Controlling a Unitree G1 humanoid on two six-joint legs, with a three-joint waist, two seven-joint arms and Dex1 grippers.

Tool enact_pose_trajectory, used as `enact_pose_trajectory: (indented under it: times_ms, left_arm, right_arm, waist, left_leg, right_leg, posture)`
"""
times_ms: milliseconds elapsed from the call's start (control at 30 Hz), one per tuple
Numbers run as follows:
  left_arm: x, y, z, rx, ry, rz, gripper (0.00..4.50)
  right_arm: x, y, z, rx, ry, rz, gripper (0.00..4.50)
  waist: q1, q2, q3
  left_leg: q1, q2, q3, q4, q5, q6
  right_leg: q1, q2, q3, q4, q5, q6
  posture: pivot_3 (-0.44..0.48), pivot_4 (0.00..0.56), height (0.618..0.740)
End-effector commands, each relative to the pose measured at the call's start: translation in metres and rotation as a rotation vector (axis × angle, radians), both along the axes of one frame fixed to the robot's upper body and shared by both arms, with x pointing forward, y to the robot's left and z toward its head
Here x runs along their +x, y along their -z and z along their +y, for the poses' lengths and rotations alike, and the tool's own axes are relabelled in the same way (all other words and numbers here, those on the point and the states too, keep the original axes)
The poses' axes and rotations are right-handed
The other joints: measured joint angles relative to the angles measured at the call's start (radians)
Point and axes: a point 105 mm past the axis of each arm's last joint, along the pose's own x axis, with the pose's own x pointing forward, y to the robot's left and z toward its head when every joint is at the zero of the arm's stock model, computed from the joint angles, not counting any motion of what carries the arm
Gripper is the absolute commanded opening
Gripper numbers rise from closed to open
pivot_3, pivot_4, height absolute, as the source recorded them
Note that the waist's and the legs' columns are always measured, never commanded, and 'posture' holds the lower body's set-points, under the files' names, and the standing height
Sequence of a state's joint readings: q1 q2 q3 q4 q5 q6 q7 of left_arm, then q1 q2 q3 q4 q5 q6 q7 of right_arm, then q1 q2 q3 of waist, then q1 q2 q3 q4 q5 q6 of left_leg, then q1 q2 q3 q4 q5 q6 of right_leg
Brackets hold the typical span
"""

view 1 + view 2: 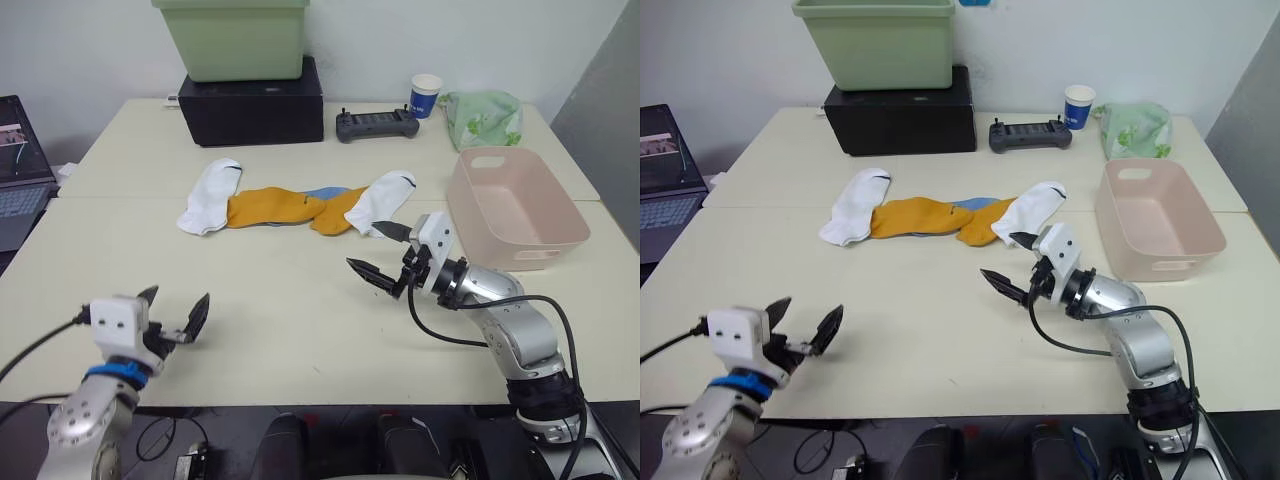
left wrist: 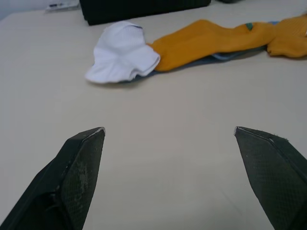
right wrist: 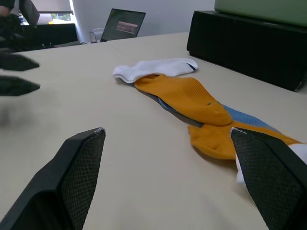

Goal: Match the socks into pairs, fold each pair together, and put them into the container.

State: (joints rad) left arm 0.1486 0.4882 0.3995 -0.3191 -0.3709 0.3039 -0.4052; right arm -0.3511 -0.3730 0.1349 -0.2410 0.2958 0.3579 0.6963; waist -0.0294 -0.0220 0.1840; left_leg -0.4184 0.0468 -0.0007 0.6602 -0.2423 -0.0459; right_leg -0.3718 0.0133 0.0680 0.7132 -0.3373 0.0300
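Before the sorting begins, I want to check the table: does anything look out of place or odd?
Nothing is damaged or spilled. The socks lie in an overlapping row, unpaired, with the blue mostly hidden beneath the orange. The pink container stands empty on the robot's right.

The light blue socks (image 1: 322, 192) lie mostly buried under the mustard-orange socks (image 1: 270, 209), so their number cannot be told. At nine o'clock the laptop (image 1: 20, 165) is cut by the edge; its screen content is too small to read.
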Motion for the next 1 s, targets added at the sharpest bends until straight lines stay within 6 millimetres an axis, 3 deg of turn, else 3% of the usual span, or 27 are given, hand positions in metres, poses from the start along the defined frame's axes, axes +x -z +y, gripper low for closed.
enact_pose_trajectory:
  times_ms: [33, 267, 567, 700, 867, 1000]
  left_arm:
    - [0.020, -0.011, 0.009, 0.050, 0.009, 0.003, 4.50]
    - [0.078, -0.012, 0.023, 0.171, 0.017, 0.042, 4.50]
    - [0.114, -0.002, 0.028, 0.204, 0.021, 0.088, 4.50]
    - [0.123, -0.014, 0.021, 0.131, 0.049, 0.019, 3.30]
    - [0.124, -0.006, 0.025, 0.187, 0.036, 0.048, 1.58]
    - [0.124, -0.003, 0.028, 0.176, 0.024, 0.064, 0.53]
  right_arm:
    - [-0.003, -0.014, -0.004, 0.018, 0.020, -0.071, 4.45]
    - [-0.004, -0.013, -0.013, 0.017, 0.079, -0.079, 4.45]
    - [-0.007, -0.017, -0.017, 0.011, 0.122, -0.092, 4.45]
    - [-0.008, -0.019, -0.017, 0.010, 0.129, -0.094, 4.50]
    - [-0.008, -0.020, -0.016, 0.004, 0.128, -0.098, 4.50]
    - [-0.007, -0.022, -0.016, 0.011, 0.126, -0.103, 4.50]
  waist:
    - [-0.002, 0.000, 0.000]
    - [-0.003, 0.000, 0.000]
    - [-0.001, 0.000, 0.000]
    - [-0.001, -0.001, 0.000]
    - [-0.003, -0.001, 0.000]
    - [-0.002, -0.001, 0.000]
  left_leg:
    - [0.000, 0.000, 0.000, 0.000, 0.000, 0.000]
    - [0.000, 0.000, 0.002, 0.000, 0.000, 0.000]
    - [-0.001, 0.000, 0.002, 0.000, 0.000, 0.000]
    - [-0.002, 0.000, 0.002, 0.001, 0.000, 0.000]
    - [-0.002, 0.000, 0.002, 0.001, 0.000, 0.000]
    - [-0.002, 0.000, 0.002, 0.001, 0.000, 0.000]
  right_leg:
    - [0.000, 0.000, 0.000, 0.000, 0.000, 0.000]
    - [-0.001, 0.000, -0.001, 0.000, 0.000, 0.000]
    - [-0.002, 0.000, -0.002, 0.000, 0.000, 0.000]
    - [-0.002, 0.000, -0.003, 0.000, 0.000, 0.000]
    - [-0.002, 0.000, -0.003, 0.000, 0.000, 0.000]
    - [-0.002, 0.000, -0.003, 0.000, 0.000, 0.000]
  posture:
    - [0.000, 0.150, 0.740]
    - [0.000, 0.150, 0.740]
    - [0.000, 0.150, 0.740]
    - [0.000, 0.150, 0.740]
    - [0.000, 0.150, 0.740]
    - [0.000, 0.150, 0.740]
